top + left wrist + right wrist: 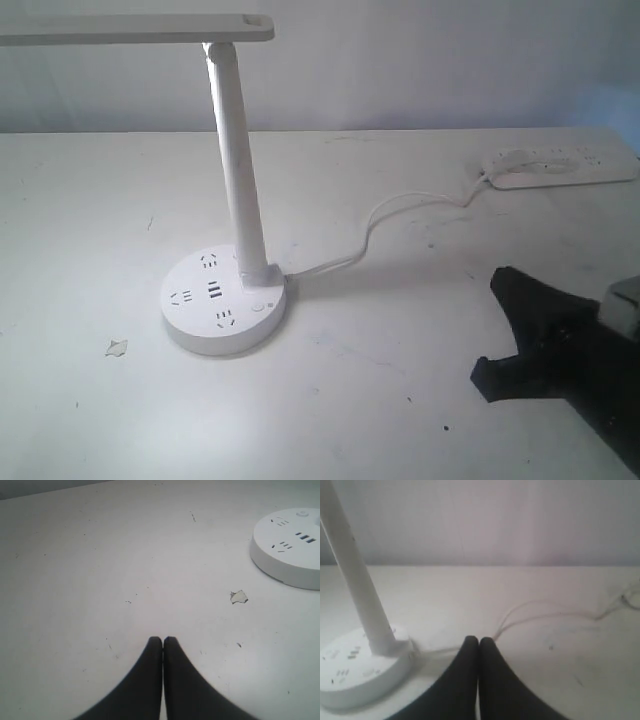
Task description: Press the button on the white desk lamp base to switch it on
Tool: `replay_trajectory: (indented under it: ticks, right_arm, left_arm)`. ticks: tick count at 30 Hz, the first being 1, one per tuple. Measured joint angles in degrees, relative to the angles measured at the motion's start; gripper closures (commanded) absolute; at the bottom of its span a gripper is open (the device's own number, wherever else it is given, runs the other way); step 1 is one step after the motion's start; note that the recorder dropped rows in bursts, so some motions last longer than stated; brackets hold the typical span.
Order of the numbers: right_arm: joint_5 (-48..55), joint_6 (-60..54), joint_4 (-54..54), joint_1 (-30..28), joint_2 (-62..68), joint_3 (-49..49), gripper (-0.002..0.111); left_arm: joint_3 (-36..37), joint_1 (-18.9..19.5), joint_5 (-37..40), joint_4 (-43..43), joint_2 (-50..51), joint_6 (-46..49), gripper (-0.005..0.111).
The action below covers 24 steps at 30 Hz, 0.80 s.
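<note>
White and round, the desk lamp base (pixel 223 300) sits on the table (pixel 100 220) well apart from the right gripper (pixel 500 281), ahead of it and to its left. The button (pixel 258 308) is on the base's top face, at the edge nearest that gripper and just beside the foot of the pole (pixel 232 150). The right gripper's black fingers are pressed together on nothing, and the left gripper (pixel 163 640) is likewise closed and empty, with a small torn scrap (pixel 239 596) lying between it and the base.

No text, label, brand or number can be read anywhere.
</note>
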Motion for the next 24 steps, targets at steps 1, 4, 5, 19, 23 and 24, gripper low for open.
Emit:
replay_trajectory:
  ticks: [1,4,5,19,23,24]
  right_arm:
    - [0.0,-0.3,0.0,0.0,-1.5,0.0,0.108]
    - [0.0,-1.8,0.0,0.0,-6.7,0.0,0.108]
    - [0.0,-2.6,0.0,0.0,-8.4,0.0,0.108]
    - [19.7,-18.0,8.7,0.0,-35.4,0.1,0.108]
    - [25.6,-23.7,12.7,0.0,-45.8,0.1,0.108]
    - [27.5,-25.1,13.5,0.0,-48.7,0.1,0.108]
  left_arm:
    - [0.0,0.0,0.0,0.0,0.0,0.0,0.107]
    - [0.0,0.0,0.0,0.0,0.0,0.0,0.107]
    - [0.0,0.0,0.0,0.1,0.0,0.0,0.107]
    - [0.0,0.0,0.0,0.1,0.0,0.0,0.107]
    - [0.0,0.0,0.0,0.1,0.0,0.0,0.107]
    - [0.0,0.0,0.0,0.1,0.0,0.0,0.107]
